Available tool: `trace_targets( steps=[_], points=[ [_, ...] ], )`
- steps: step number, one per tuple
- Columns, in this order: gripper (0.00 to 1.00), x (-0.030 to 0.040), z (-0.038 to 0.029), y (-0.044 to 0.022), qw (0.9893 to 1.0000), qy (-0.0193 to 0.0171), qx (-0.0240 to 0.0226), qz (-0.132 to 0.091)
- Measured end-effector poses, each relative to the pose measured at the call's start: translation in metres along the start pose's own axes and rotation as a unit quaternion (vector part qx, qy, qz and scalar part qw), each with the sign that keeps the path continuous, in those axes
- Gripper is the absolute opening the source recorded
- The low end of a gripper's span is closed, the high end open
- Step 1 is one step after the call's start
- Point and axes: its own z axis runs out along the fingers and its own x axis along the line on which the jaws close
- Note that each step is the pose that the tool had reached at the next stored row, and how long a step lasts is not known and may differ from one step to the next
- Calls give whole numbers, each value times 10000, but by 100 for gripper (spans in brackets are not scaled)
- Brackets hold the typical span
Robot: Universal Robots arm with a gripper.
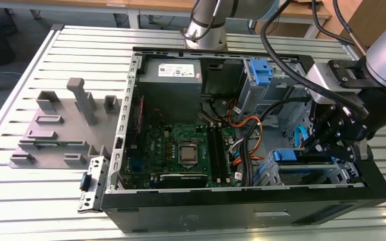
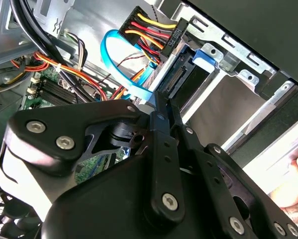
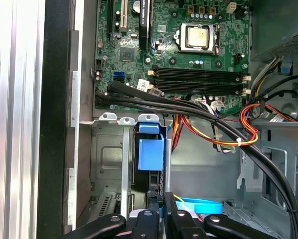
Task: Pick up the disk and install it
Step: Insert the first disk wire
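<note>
Ribbed aluminium table (image 1: 18, 201) filling most of room view, daylight glinting off slats. Wooden desk (image 1: 159, 5) standing beyond table's far edge. Blue-grey floor (image 1: 8, 35) showing beside table.

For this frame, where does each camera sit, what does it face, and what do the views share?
Exterior view: off the arm, above the table, looking down into the open case; arm and gripper at its right.
First wrist view: on the arm, facing the motherboard and disk; gripper shows.
Second wrist view: behind the gripper, facing the drive bay.
Shared: blue cable, gripper.
</note>
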Motion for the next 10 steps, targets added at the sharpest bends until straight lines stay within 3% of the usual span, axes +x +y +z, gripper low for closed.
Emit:
trace_targets(
  steps=[10],
  points=[
    [16,2,10,0,10000,-1,0,0]
  ],
)
